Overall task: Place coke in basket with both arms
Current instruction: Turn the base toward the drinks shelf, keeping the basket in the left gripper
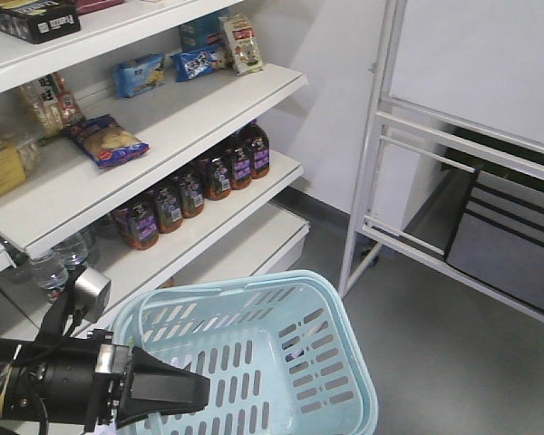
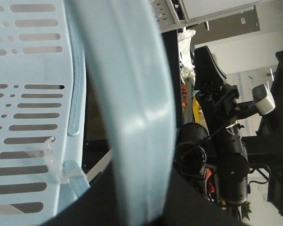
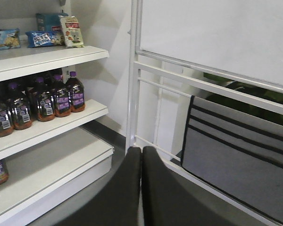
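At lower left, our left gripper clamps the basket. Our right gripper, pinched closed, holds nothing. Farther off, the shelves carry dark bottles. The coke shows in none of our 3 views, so we cannot tell its bearing.

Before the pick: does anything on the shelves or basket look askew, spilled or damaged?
Nothing spilled or broken. Only the purple snack bag lies skewed on the white middle shelf, unlike the row of dark bottles. The light blue plastic basket looks intact.
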`<state>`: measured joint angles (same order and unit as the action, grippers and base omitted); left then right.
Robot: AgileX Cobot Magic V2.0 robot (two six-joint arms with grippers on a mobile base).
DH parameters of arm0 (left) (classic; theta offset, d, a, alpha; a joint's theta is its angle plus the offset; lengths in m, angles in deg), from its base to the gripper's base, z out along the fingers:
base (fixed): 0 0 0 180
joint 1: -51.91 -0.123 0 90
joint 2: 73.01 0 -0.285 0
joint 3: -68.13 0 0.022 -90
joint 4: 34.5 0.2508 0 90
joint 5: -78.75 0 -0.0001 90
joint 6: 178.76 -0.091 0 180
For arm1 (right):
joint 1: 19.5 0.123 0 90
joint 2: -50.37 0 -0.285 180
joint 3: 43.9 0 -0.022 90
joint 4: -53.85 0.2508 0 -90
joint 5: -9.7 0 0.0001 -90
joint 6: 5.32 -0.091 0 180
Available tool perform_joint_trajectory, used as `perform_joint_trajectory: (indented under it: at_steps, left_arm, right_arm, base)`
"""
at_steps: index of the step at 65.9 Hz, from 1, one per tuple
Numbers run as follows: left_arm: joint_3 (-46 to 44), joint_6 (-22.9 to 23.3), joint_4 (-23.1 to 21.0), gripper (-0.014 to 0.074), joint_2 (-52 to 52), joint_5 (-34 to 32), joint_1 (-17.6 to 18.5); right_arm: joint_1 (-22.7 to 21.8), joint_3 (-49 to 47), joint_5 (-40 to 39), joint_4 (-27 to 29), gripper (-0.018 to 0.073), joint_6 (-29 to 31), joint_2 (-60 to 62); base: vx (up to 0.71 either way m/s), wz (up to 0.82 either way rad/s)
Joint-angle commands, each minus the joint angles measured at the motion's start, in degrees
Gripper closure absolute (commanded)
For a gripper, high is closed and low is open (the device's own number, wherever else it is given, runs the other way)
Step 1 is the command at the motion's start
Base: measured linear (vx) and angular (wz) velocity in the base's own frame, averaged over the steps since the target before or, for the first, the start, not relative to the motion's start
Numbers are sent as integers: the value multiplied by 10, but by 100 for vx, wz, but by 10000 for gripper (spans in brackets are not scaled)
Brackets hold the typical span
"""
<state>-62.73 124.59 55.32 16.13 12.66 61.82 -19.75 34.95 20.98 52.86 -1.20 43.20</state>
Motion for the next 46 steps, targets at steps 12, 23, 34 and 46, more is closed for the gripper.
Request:
perform_joint_trajectory:
  at_steps: [12, 23, 34, 46]
  left_arm:
    - [-11, -5, -42, 603, -19, -126, 3]
    - [-11, -5, -42, 603, -19, -126, 3]
    - [-11, -5, -42, 603, -19, -126, 3]
    - [-11, -5, -42, 603, -19, -126, 3]
  right_arm:
    - [-2, 4, -41, -1, 561, 5, 7]
    - [-2, 4, -41, -1, 561, 5, 7]
    - [-2, 4, -43, -1, 561, 5, 7]
    - [-2, 4, -42, -1, 561, 5, 7]
  base:
    - [8, 36]
    - [9, 42]
    - [10, 49]
    - [11, 51]
